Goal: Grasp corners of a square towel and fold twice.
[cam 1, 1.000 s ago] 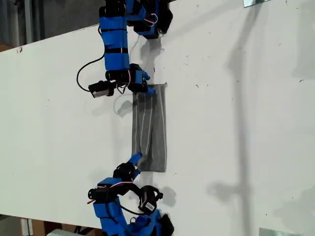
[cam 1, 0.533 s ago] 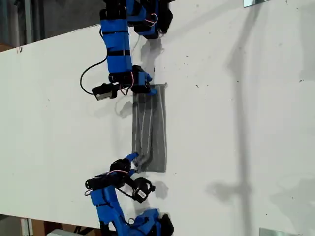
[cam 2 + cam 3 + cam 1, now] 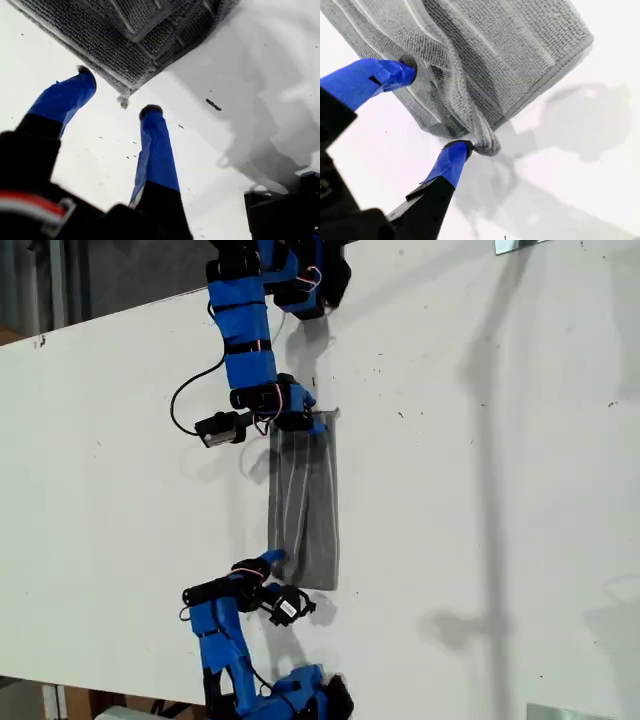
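The towel (image 3: 304,505), folded into a narrow strip, lies on the white tabletop (image 3: 480,490) with a raised, rumpled fold. The first tool (image 3: 117,102) gapes open just short of one corner (image 3: 123,91); the second tool (image 3: 435,107) straddles another corner (image 3: 482,142), jaws apart.

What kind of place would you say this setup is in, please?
Probably a robotics lab or workshop test bench: two blue arms with exposed wiring are mounted at opposite edges of a plain white table, and a folded grey striped towel lies between them.
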